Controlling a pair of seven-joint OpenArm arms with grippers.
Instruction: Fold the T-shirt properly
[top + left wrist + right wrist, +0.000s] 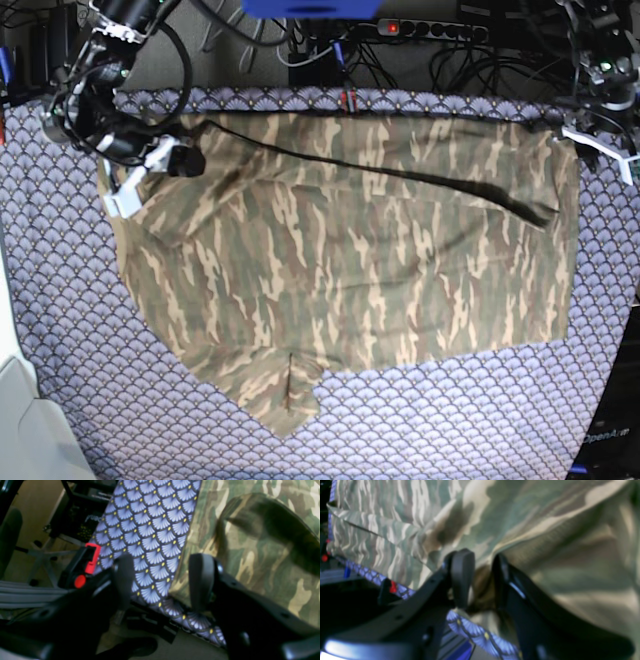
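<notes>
Camouflage T-shirt [340, 260] sprawls across purple-clothed counter [60, 380], far edge partly doubled over. Right pincer [480, 580] closing on fabric bunch at shirt's corner, likely to drag fold. Left pincer [162, 582] spread apart, empty, off the opposite corner.

Camouflage T-shirt [340, 260], spread flat, top edge folded

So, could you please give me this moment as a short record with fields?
shirt: T-shirt lies partly folded on the tablecloth, far edge turned over
right gripper: right gripper closing on shirt cloth at the base view's left edge
left gripper: left gripper open, empty, above the tablecloth beside the shirt's edge
behind table: power strip and cables
fold state: not finished
</notes>
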